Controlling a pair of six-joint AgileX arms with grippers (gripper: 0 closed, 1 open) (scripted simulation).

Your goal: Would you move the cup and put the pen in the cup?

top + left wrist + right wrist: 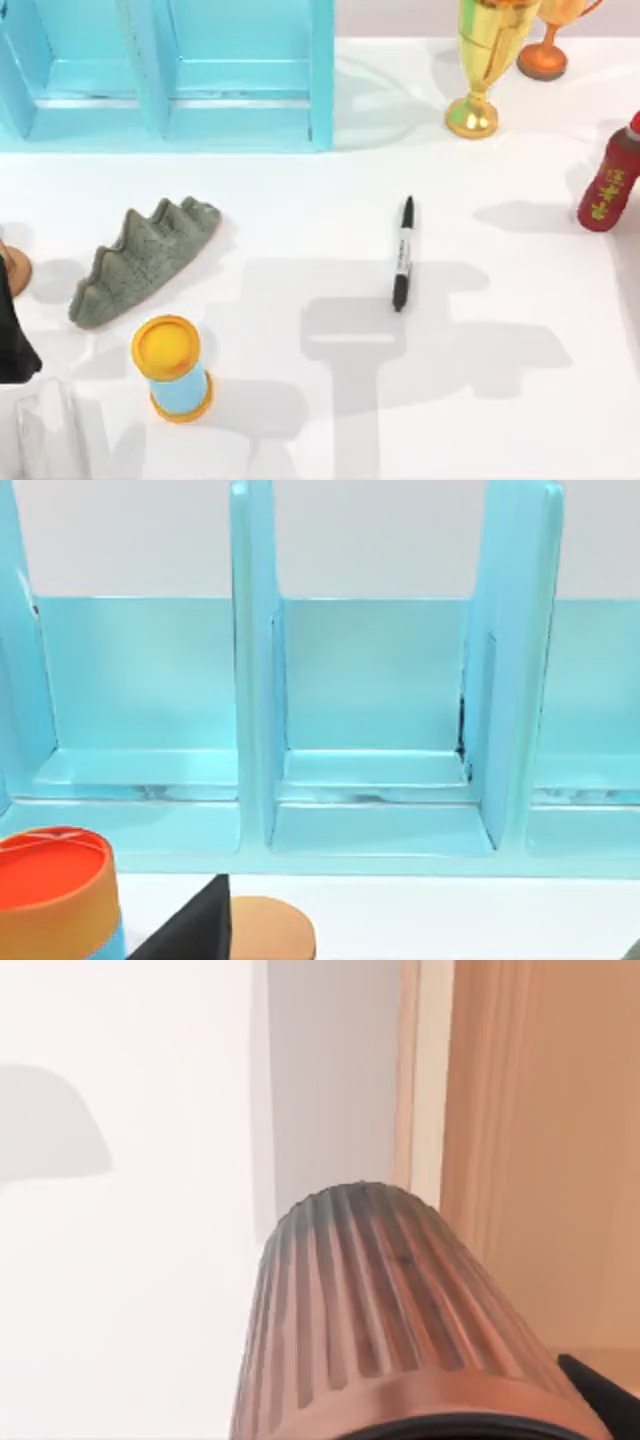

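I judge I'm mid cup-move: the cup (400, 1320) sits close under my right wrist camera, grip state I cannot tell, while the pen (402, 253) lies right of centre, so next set the cup down upright near it.

White table (300, 200), blue shelf unit (240, 70) at back.

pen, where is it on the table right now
In the top view the pen lies flat right of centre, between the grey rock and the red bottle.
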